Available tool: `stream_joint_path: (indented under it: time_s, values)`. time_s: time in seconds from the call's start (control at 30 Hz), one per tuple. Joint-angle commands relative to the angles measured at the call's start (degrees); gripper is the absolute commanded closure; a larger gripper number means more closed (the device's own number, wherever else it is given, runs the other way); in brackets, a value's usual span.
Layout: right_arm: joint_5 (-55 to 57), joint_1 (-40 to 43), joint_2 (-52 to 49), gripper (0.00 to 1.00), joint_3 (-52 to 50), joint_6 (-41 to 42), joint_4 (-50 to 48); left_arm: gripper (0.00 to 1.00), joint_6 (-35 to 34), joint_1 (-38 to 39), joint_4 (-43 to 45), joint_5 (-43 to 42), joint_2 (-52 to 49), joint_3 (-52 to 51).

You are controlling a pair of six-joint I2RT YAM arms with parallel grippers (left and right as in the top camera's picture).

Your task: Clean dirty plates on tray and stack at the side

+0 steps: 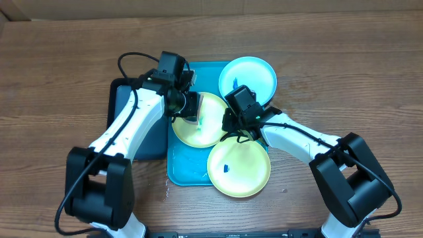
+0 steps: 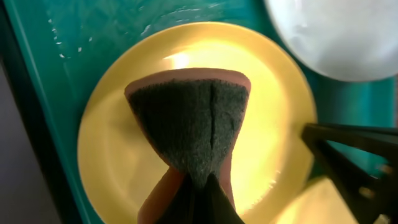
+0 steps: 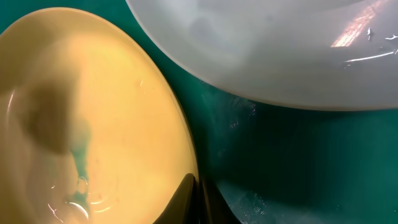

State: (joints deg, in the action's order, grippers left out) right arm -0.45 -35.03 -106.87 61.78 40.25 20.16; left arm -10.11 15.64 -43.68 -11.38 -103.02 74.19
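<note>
The turquoise tray (image 1: 177, 173) holds three plates. A light blue plate (image 1: 254, 74) lies at the back right. A yellow-green plate (image 1: 211, 135) lies in the middle and another yellow-green plate (image 1: 246, 173) at the front, with a blue smudge. My left gripper (image 1: 189, 106) is shut on a sponge (image 2: 189, 121) with a dark scouring face, held over the middle plate (image 2: 118, 149). My right gripper (image 1: 231, 123) is shut on that plate's right rim (image 3: 93, 93), fingertips (image 3: 199, 193) pinching the edge. A greenish wet smear shows on the plate.
A smaller black tray (image 1: 125, 99) lies left of the turquoise one, under my left arm. The light blue plate (image 3: 267, 50) overhangs close behind my right gripper. Wet tray floor (image 3: 298, 162) shows beside it. Bare wooden table surrounds the trays.
</note>
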Motion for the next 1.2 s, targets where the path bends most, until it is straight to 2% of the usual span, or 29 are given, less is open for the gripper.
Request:
stream_joint_path:
  time_s: [0.0, 0.13, 0.27, 0.43, 0.67, 0.87, 1.0, 1.17]
  values:
    - [0.39, -0.46, 1.18, 0.96, -0.72, -0.17, -0.33, 0.96, 0.48, -0.24, 1.36, 2.99, -4.11, -2.14]
    - [0.39, -0.46, 1.18, 0.96, -0.72, -0.17, -0.35, 0.96, -1.70, -0.24, 2.25, 2.78, -8.74, -2.27]
    - [0.39, -0.46, 1.18, 0.96, -0.72, -0.17, -0.33, 0.96, -2.10, -0.22, 2.27, -2.38, -13.38, -2.27]
    - [0.39, -0.46, 1.18, 0.96, -0.72, -0.17, -0.33, 0.96, -0.17, -0.42, 1.99, -15.32, -16.57, -2.27]
    - [0.37, -0.46, 1.18, 0.96, -0.72, -0.17, -0.20, 0.96, -0.13, -5.25, 2.58, -30.40, -12.11, 0.31]
    - [0.37, -0.46, 1.18, 0.96, -0.72, -0.17, -0.17, 0.96, 1.07, -9.27, 2.32, -28.37, -3.02, 0.96]
    - [0.37, -0.46, 1.18, 0.96, -0.72, -0.15, -0.17, 0.96, 1.33, -8.74, 0.07, -21.53, 0.52, 0.96]
    - [0.37, -0.46, 1.18, 0.96, -0.72, -0.15, -0.33, 0.96, 1.31, -6.25, -1.53, -13.81, -0.59, 0.26]
